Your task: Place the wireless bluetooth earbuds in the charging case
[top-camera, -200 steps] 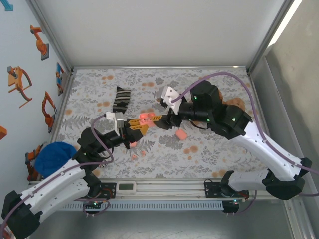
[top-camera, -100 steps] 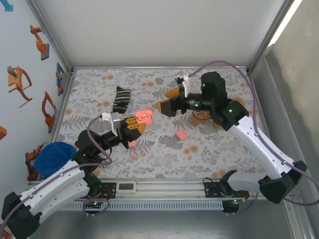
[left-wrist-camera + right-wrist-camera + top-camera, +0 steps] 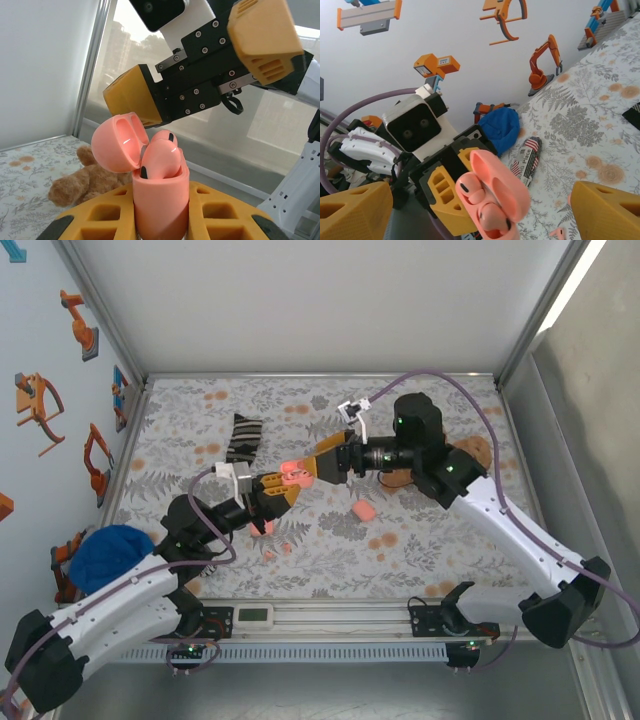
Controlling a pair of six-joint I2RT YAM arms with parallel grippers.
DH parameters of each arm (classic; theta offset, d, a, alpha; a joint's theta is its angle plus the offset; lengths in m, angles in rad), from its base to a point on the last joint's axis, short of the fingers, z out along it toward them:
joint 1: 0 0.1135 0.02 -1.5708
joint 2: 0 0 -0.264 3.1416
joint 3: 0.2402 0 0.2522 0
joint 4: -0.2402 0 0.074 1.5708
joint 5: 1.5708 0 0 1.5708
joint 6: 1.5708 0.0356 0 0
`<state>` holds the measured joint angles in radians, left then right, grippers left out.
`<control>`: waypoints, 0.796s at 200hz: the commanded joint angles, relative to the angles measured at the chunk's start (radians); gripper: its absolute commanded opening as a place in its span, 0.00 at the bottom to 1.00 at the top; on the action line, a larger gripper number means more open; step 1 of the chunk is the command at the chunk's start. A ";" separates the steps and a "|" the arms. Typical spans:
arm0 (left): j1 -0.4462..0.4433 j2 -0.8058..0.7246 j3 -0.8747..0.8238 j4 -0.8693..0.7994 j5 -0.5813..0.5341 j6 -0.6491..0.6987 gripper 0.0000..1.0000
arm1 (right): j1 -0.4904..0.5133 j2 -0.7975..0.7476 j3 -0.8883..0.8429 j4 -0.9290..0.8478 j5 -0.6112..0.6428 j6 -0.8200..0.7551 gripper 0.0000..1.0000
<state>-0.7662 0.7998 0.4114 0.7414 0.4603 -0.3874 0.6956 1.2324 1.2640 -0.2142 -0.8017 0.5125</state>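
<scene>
Far left, near the table's near edge, one blue cloth (image 3: 108,558) is lying bunched beside the left arm. One striped sock (image 3: 243,440) is lying further back on the floral cloth (image 3: 200,405).

The left gripper (image 3: 275,488) is reaching toward the middle of the table and is clenched on one charging case (image 3: 160,200). It is holding the case upright between its two yellow fingers (image 3: 95,222), with the lid (image 3: 117,142) hinged open. Two wireless bluetooth earbuds (image 3: 159,162) are sitting in the case, one in each well, their rounded heads standing above the rim.

On the floral cloth just near of the left gripper, two loose earbuds (image 3: 268,554) are lying close together, apart from the held case. One further pink piece (image 3: 265,528) is lying just below the gripper; I cannot tell whether it is an earbud or a case.

The right gripper (image 3: 318,466) is reaching in from the right, level with the held case. Its jaws are spread wide and released, with one yellow finger (image 3: 355,210) to each side of the case and neither touching it.

Right of the grippers, one second case (image 3: 363,511) is lying closed on the cloth.

One brown teddy bear (image 3: 80,182) is lying at the far right, partly behind the right arm.
</scene>
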 commanded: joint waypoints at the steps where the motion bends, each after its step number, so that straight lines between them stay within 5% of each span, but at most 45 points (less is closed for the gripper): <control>1: -0.007 0.004 0.041 0.058 0.021 0.014 0.00 | 0.019 0.010 -0.004 0.028 -0.036 0.018 0.90; 159: -0.007 0.012 0.032 0.038 0.003 0.012 0.00 | 0.062 0.022 0.029 -0.030 -0.058 -0.026 0.81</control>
<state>-0.7662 0.8150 0.4133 0.7620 0.4648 -0.3874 0.7498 1.2659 1.2644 -0.2390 -0.8276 0.5060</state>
